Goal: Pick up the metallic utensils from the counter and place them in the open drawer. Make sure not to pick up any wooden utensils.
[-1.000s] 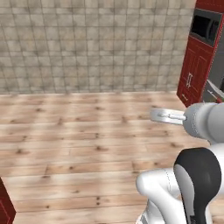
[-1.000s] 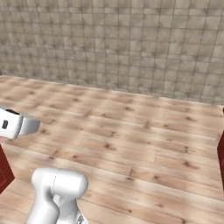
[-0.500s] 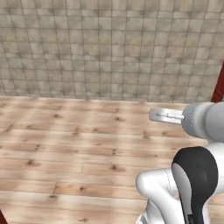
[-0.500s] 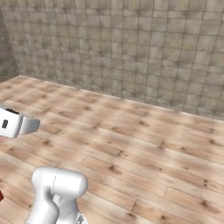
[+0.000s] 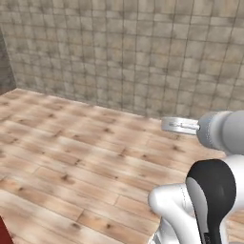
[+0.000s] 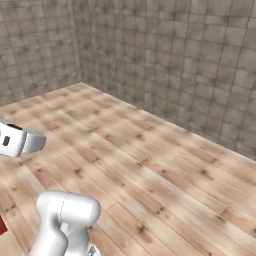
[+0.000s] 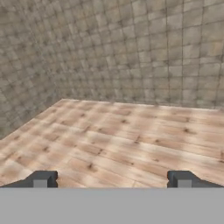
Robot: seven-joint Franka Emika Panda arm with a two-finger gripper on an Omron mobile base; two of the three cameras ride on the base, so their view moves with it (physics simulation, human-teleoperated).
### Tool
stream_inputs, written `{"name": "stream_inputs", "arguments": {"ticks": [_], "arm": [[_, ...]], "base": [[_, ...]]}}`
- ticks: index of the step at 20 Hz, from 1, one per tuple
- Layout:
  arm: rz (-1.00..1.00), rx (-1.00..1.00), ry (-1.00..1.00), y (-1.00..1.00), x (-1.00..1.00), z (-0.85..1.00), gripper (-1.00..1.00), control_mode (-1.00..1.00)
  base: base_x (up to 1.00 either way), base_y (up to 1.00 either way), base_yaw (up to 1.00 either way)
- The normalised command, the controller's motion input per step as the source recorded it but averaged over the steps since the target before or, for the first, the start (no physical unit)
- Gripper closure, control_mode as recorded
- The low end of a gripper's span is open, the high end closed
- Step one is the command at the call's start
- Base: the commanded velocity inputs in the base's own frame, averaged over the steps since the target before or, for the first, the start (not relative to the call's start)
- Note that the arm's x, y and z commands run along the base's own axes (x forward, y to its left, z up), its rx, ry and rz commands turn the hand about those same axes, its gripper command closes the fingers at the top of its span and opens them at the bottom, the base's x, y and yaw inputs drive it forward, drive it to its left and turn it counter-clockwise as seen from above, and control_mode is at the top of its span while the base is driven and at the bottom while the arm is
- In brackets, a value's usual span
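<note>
Nothing of the task can be judged as done from these pictures: bare floor and wall are faced by the base, so the whole of the work, finding the counter, lifting each metal piece and carrying it to the drawer, is judged to remain. Taken from left to right in the hand view, a tiled wall (image 7: 30, 65) is seen closing off the left side, a corner is formed where it meets a second stretch of the same grey-brown tiles, and a wooden plank floor (image 7: 131, 140) is spread below, its boards running across the picture toward the right. The gripper (image 7: 111, 179) is seen with its two dark fingertips (image 7: 43, 178) set far apart at the bottom of that view, spread to about their widest, and nothing is held between them. In the left base view the white arm (image 5: 209, 190) is raised at the lower right, its wrist reaching out level to the right of centre; in the right base view the hand is seen at the left edge above the arm's base. Where the metallic utensils, the counter and the drawer lie cannot be told from these views, so neither the pointing direction nor the long axis of any utensil can be given. A small red patch (image 5: 4, 233) is caught at the lower left corner of the left base view; what it belongs to cannot be told.
</note>
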Motion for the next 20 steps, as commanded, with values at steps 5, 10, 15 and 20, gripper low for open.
{"name": "stream_inputs", "arguments": {"ticks": [5, 10, 15, 20], "arm": [[0.0, 0.0, 0.0, 0.0, 0.0, 0.0, -1.0, 1.0], [0.0, 0.0, 0.0, 0.0, 0.0, 0.0, -1.0, 1.0], [0.0, 0.0, 0.0, 0.0, 0.0, 0.0, -1.0, 1.0], [0.0, 0.0, 0.0, 0.0, 0.0, 0.0, -1.0, 1.0]], "base": [[1.0, -0.24, 0.56], [1.0, -0.28, 0.56], [1.0, -0.31, 0.56], [1.0, -0.32, 0.56]]}}
